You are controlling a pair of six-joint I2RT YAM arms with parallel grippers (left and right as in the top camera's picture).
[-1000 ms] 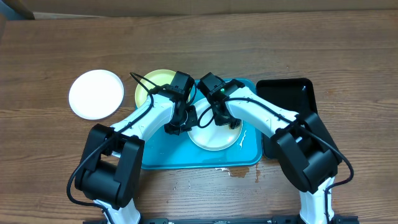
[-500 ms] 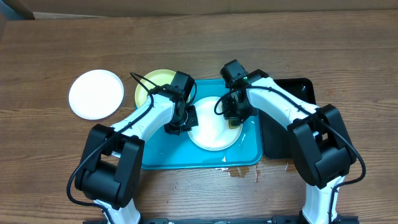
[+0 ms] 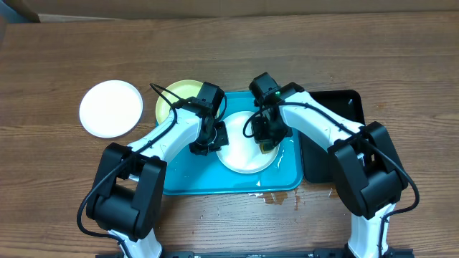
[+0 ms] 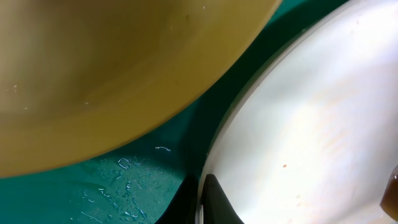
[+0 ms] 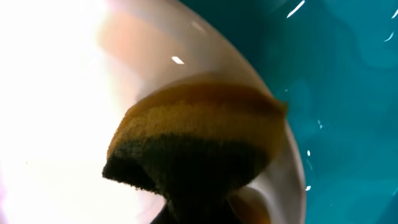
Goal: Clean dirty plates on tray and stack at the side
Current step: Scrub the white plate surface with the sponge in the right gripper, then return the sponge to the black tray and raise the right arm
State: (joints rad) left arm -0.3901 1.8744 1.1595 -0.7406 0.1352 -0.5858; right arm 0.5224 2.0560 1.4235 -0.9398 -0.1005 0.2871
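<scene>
— Where is the plate you're working on?
— The white plate (image 3: 244, 159) lies flat in the middle of the tray (image 3: 188, 180), a turquoise plastic rectangle with rounded corners and a raised rim, its floor beaded with water. The plate is smooth and round. My left wrist view shows faint brownish smears and one small speck on it.
— And the grippers?
— My left gripper (image 4: 200, 204) has its jaws pinched on the plate's left rim. My right gripper (image 3: 267, 140) is clamped on a sponge (image 5: 199, 134), yellow foam with a coarse dark scouring face, pressed to the plate near its right edge.
— The rest?
— The yellow plate (image 3: 174, 97), pale yellow-green, overlaps the tray's back-left corner, just beside the white one. The other plate (image 3: 110, 108), white, sits on the wood-grain table (image 3: 358, 50), well left of the tray. A glossy black tray (image 3: 337, 107), narrower, lies just right of the turquoise one. I see a small wet patch (image 3: 276, 198) on the wood by the tray's front edge.
</scene>
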